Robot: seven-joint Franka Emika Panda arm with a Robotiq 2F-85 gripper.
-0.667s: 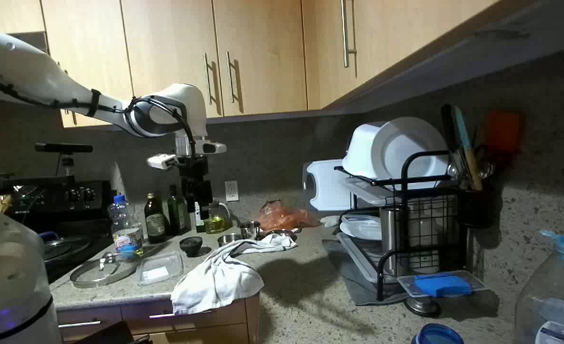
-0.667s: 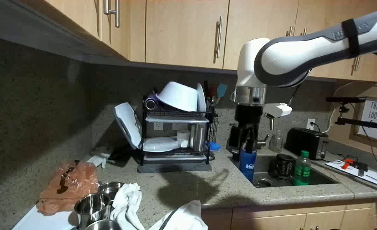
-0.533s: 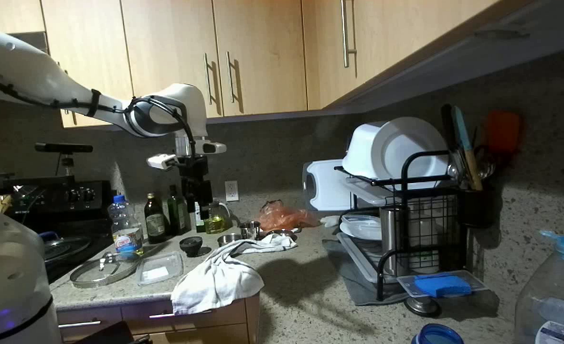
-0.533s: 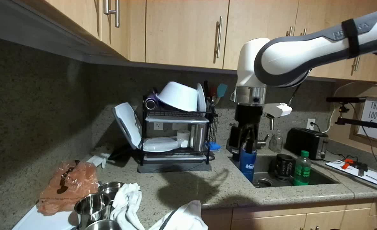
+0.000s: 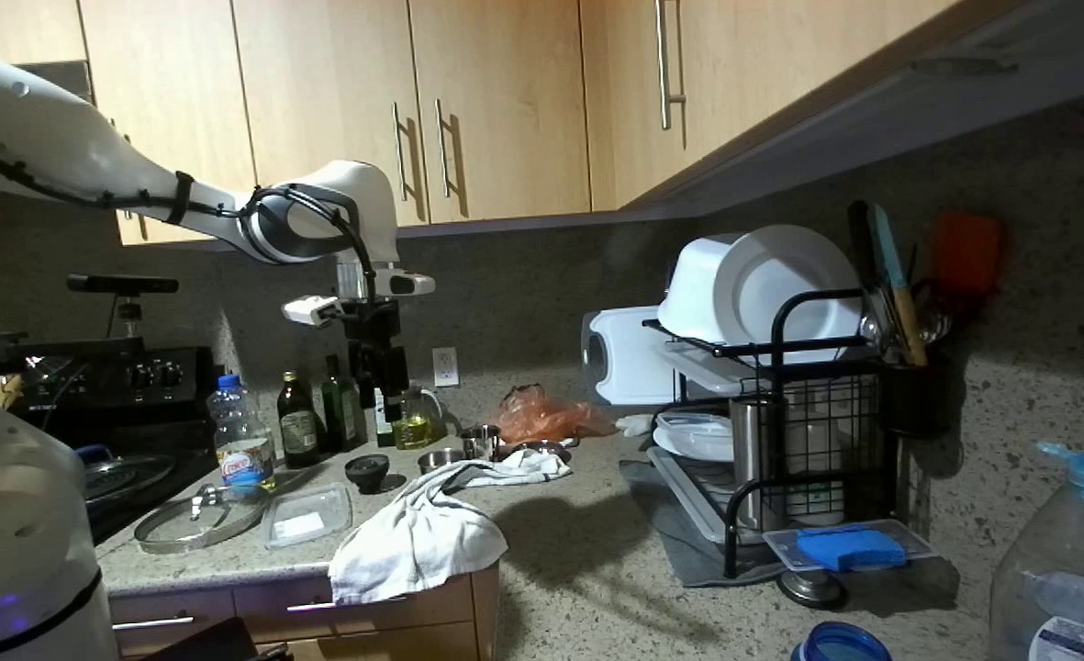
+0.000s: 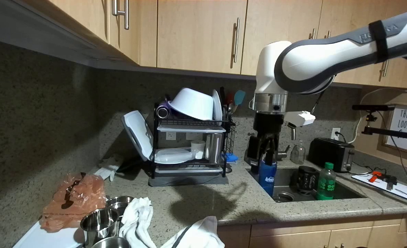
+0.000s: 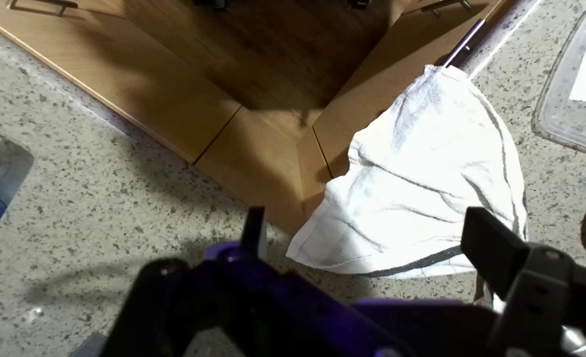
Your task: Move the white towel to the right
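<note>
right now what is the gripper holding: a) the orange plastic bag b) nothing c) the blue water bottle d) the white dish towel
b: in the wrist view the gripper has its fingers spread apart, and the white dish towel lies over the edge of the counter.

White towel, lid on speckled countertop

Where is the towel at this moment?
In an exterior view, the towel lies mostly left of centre, draped over the edge of the counter, just right of the clear container.
</note>
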